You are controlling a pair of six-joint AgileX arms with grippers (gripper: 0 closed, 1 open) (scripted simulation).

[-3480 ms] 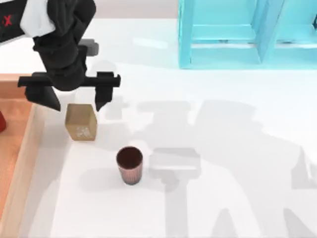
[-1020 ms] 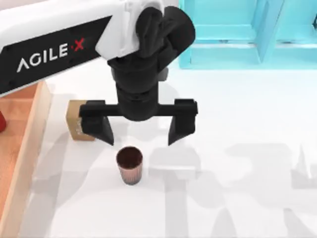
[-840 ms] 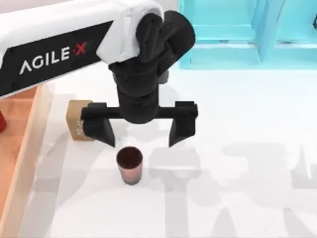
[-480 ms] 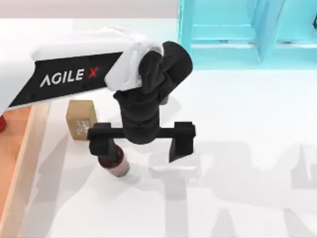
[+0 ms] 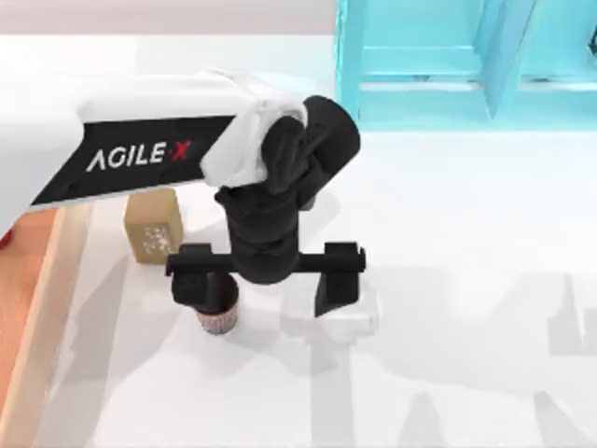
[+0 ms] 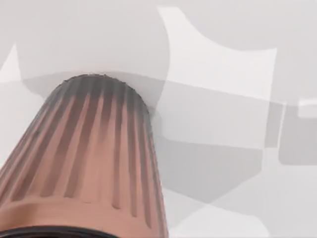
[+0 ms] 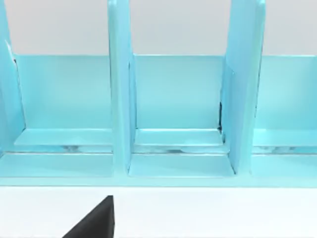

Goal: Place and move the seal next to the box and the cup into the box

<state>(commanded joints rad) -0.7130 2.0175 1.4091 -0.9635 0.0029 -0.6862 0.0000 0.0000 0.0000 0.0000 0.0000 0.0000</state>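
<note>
My left gripper (image 5: 267,283) stands open and low over the table, its jaws spread wide. The cup (image 5: 219,318), a dark reddish-brown ribbed tumbler, sits under and against the gripper's left finger (image 5: 196,286), which hides its mouth. In the left wrist view the cup's ribbed wall (image 6: 89,158) is very close. The seal (image 5: 152,228), a tan block with whitish markings, stands on the table beside the wall of the box (image 5: 45,289), partly under my left arm. My right gripper (image 7: 94,224) is parked facing the shelf.
A turquoise shelf frame (image 5: 448,65) stands at the back right, its compartments (image 7: 178,124) seen in the right wrist view. White table surface extends to the right of the cup and toward the front.
My left gripper moved from above the seal to over the cup and came down. The cup has shifted a little to the left and is now partly covered by the left finger.
</note>
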